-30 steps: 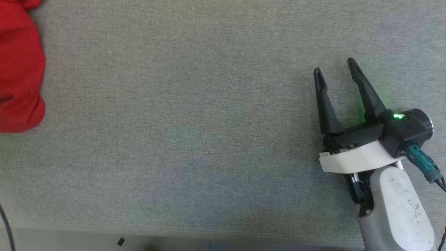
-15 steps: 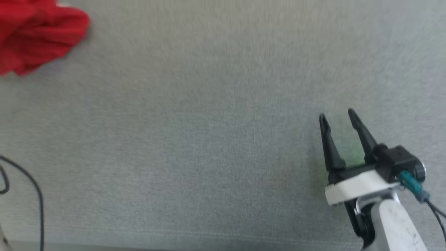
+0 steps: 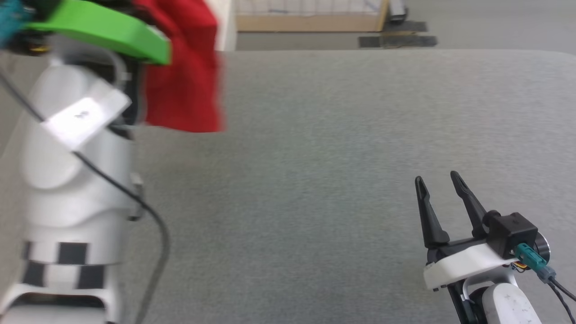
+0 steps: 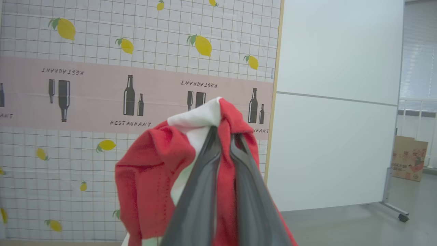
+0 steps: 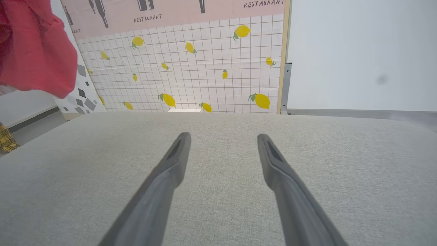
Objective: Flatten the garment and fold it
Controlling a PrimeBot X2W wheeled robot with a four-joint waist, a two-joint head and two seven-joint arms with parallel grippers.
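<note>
Left gripper (image 4: 223,131): jaws clenched on a bunched edge of the garment (image 3: 184,85), a white band pinched in with the red. Garment hangs above the table's (image 3: 315,157) far left part, judged lifted so it drops open for spreading. Right gripper (image 3: 436,176): jaws released, empty, low over the table's near right, judged placed to take a second corner. Table covered in grey fabric; beyond its far edge, a lemon-print screen (image 5: 205,68) and white wall (image 5: 358,51).
</note>
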